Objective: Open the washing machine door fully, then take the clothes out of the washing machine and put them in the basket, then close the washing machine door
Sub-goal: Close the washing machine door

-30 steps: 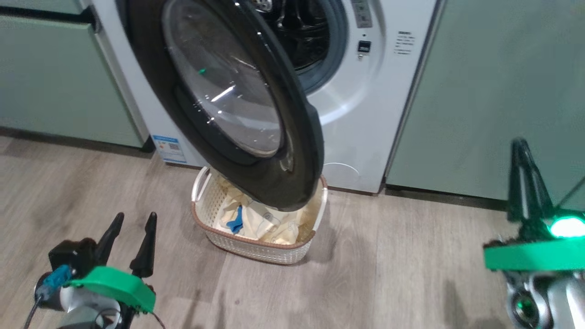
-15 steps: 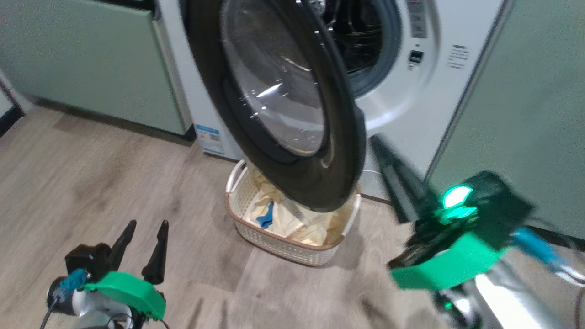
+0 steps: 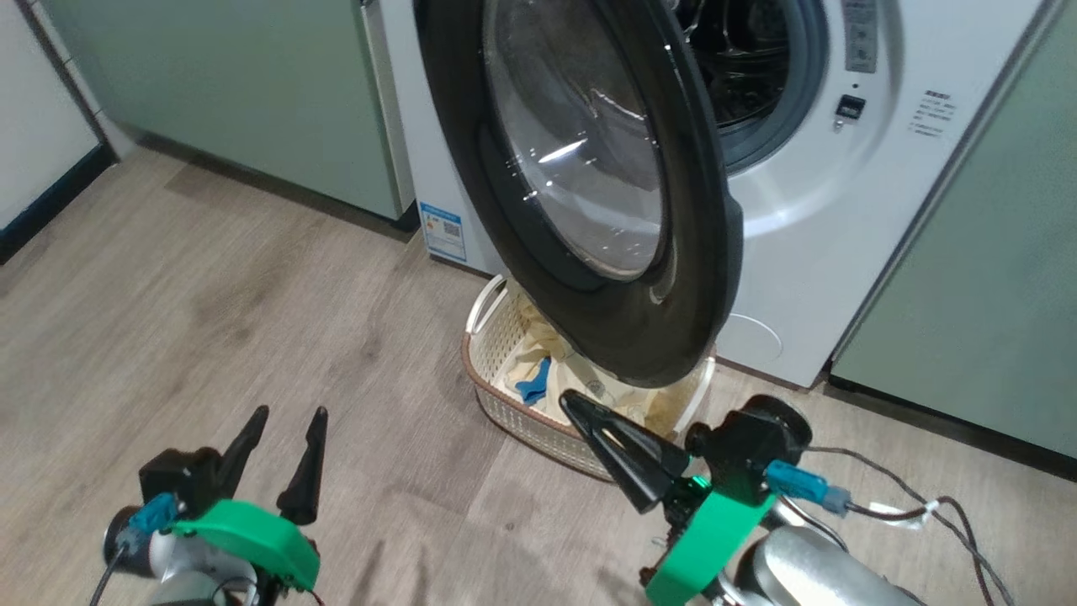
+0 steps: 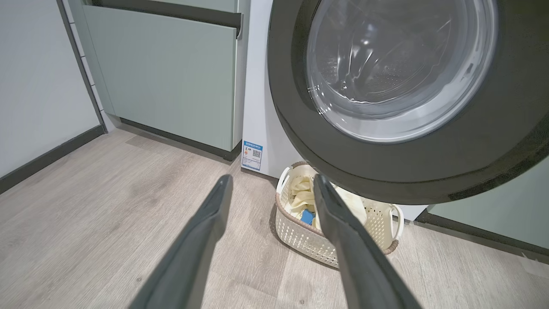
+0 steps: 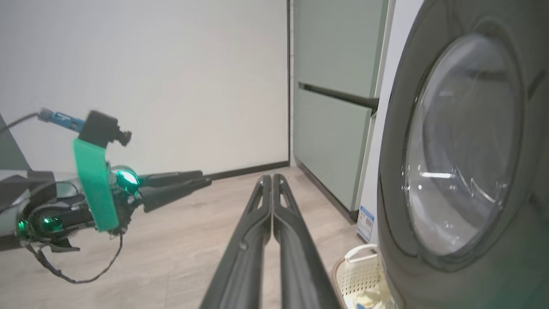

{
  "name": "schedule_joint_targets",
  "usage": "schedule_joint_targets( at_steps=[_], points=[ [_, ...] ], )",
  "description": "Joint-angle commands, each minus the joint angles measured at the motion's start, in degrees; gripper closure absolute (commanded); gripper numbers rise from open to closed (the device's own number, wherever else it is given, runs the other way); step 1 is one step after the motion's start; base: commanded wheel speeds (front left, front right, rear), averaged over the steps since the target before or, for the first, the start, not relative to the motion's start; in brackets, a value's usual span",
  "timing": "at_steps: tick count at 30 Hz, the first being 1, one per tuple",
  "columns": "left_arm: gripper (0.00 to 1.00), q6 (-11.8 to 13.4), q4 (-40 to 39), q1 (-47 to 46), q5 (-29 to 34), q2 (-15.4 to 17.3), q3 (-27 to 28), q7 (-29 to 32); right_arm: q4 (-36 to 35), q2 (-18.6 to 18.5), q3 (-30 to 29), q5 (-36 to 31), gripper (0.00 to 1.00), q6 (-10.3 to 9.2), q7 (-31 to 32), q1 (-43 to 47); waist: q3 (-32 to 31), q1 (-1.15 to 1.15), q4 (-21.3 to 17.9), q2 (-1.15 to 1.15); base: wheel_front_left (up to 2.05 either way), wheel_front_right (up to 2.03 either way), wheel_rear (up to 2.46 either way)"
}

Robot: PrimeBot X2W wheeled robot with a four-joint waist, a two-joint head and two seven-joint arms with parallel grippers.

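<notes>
The washing machine (image 3: 808,219) stands with its door (image 3: 589,168) swung out, black rim and glass bowl facing me, the steel drum (image 3: 740,76) showing behind it. Under the door's lower edge sits the basket (image 3: 522,421) on the floor, holding the pale yellow clothes (image 3: 526,353) and a small blue piece (image 3: 534,383). My right gripper (image 3: 568,397) is shut and empty, low in front of the basket, pointing left. My left gripper (image 3: 288,414) is open and empty at the lower left. The left wrist view frames the basket (image 4: 300,236) beyond the left gripper (image 4: 272,179). The right gripper (image 5: 272,176) lies beside the door (image 5: 454,150).
Sage-green cabinets flank the washer on the left (image 3: 252,93) and right (image 3: 968,320). A white wall with dark skirting (image 3: 42,151) bounds the far left. Wood floor (image 3: 210,320) spreads before the left gripper. A cable (image 3: 909,497) trails from my right wrist.
The head camera has panned left, shifting the whole picture right. My right gripper, still shut, swung from upright at the right edge down to the basket's front, pointing left. The left gripper stayed open.
</notes>
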Motion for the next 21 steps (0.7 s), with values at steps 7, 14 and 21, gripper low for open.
schedule_joint_targets(
  at_steps=[7,14,21],
  points=[
    [0.0,-0.04,-1.3,-3.73,0.92,0.12,1.42,-0.37,4.87,2.69,-2.7,0.3,1.0,0.0,-0.37,-2.72,1.19,0.0,0.48,0.0,0.0,0.0,0.0],
    [0.0,-0.04,-1.3,-5.38,1.03,-0.77,0.1,-0.37,9.53,3.64,-5.25,0.5,1.0,0.0,-0.37,-6.11,3.82,0.0,0.69,0.0,0.0,0.0,0.0],
    [0.0,-0.04,-1.41,-6.78,1.09,-1.79,-0.46,-0.37,12.79,3.85,-7.75,0.62,1.0,0.0,-0.37,-9.52,6.07,0.0,1.01,0.0,0.0,0.0,0.0]
  ],
)
